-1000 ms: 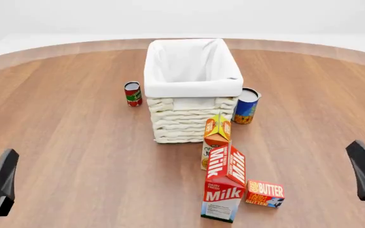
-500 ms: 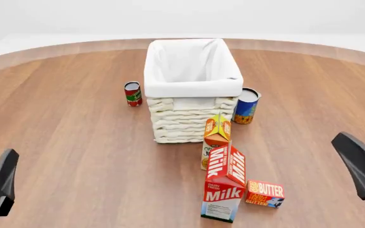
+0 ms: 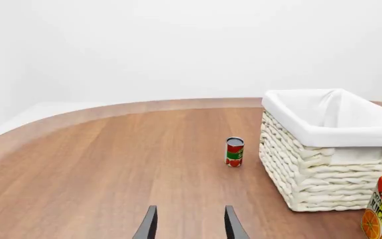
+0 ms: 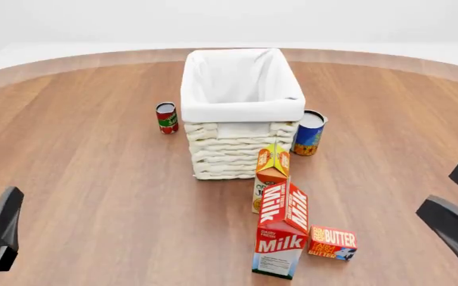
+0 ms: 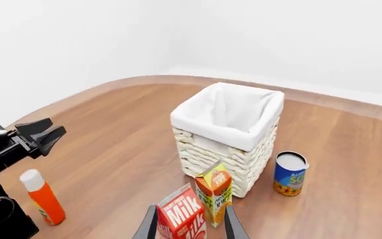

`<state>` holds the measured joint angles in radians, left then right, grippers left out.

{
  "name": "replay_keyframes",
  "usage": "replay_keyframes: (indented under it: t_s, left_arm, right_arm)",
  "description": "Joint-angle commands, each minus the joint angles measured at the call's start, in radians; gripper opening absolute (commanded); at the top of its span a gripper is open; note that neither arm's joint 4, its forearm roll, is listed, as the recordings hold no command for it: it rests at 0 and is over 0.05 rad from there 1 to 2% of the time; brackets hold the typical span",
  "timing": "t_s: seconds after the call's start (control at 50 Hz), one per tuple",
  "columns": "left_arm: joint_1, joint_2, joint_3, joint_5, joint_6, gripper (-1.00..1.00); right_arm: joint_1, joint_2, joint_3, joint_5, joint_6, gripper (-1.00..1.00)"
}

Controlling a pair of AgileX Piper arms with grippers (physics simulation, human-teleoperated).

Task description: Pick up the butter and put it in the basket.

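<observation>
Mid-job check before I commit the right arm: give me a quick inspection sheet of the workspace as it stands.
Surface: round wooden table, no spills seen.
Job's things: butter lies flat on the table beside the milk carton, not yet grasped. Basket stands upright behind them; only its white liner shows inside.
Clutter: juice carton between milk carton and basket; red can on the basket's left; blue can on its right; orange bottle seen only in the right wrist view.
Grippers: left hand open, holding nothing, low at the near left. Right hand open, holding nothing, pointed toward the milk carton.
Cables: nothing seen.
Surroundings: plain white backdrop.
</observation>
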<state>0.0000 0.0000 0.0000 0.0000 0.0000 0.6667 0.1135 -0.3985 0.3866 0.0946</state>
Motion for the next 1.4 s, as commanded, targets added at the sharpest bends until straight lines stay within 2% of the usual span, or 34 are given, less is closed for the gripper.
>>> replay_keyframes:
  t_s: [0.02, 0.18, 0.22, 0.24, 0.28, 0.32, 0.36, 0.38, 0.42, 0.46, 0.58, 0.78, 1.0, 1.28, 1.36, 1.4]
  left_arm:
    - [0.0, 0.0, 0.0, 0.0, 0.0, 1.0]
    - [0.0, 0.0, 0.0, 0.0, 0.0, 1.0]
    - [0.0, 0.0, 0.0, 0.0, 0.0, 1.0]
    - [0.0, 0.0, 0.0, 0.0, 0.0, 1.0]
    - [0.0, 0.0, 0.0, 0.0, 0.0, 1.0]
    - [0.0, 0.0, 0.0, 0.0, 0.0, 1.0]
    - [0.0, 0.0, 0.0, 0.0, 0.0, 1.0]
    - [0.0, 0.0, 0.0, 0.0, 0.0, 1.0]
    - [0.0, 0.0, 0.0, 0.0, 0.0, 1.0]
    - [0.0, 0.0, 0.0, 0.0, 0.0, 1.0]
    - [0.0, 0.0, 0.0, 0.0, 0.0, 1.0]
    - [0.0, 0.0, 0.0, 0.0, 0.0, 1.0]
    - [0.0, 0.0, 0.0, 0.0, 0.0, 1.0]
    - [0.0, 0.0, 0.0, 0.0, 0.0, 1.0]
    - [0.0, 0.0, 0.0, 0.0, 0.0, 1.0]
    - [0.0, 0.0, 0.0, 0.0, 0.0, 1.0]
  right_arm:
    - [0.151, 0.061, -0.093, 0.083, -0.046, 1.0]
    - [0.194, 0.063, -0.034, 0.059, -0.079, 1.0]
    - [0.232, -0.021, -0.112, 0.231, -0.091, 1.0]
    - [0.235, -0.037, -0.125, 0.26, -0.098, 1.0]
    - [0.258, -0.056, -0.127, 0.293, -0.114, 1.0]
    - [0.259, -0.047, -0.197, 0.365, -0.113, 1.0]
    - [0.259, -0.047, -0.198, 0.366, -0.113, 1.0]
    - [0.279, -0.067, -0.211, 0.421, -0.12, 1.0]
    - [0.294, -0.024, -0.249, 0.437, -0.136, 1.0]
    - [0.303, -0.033, -0.242, 0.463, -0.147, 1.0]
    - [0.323, 0.064, -0.299, 0.469, -0.158, 1.0]
    - [0.374, 0.134, -0.342, 0.513, -0.189, 1.0]
    - [0.352, 0.238, -0.362, 0.521, -0.257, 1.0]
    - [0.365, 0.361, -0.469, 0.637, -0.307, 1.0]
    - [0.33, 0.407, -0.479, 0.652, -0.362, 1.0]
    - [0.327, 0.417, -0.491, 0.657, -0.362, 1.0]
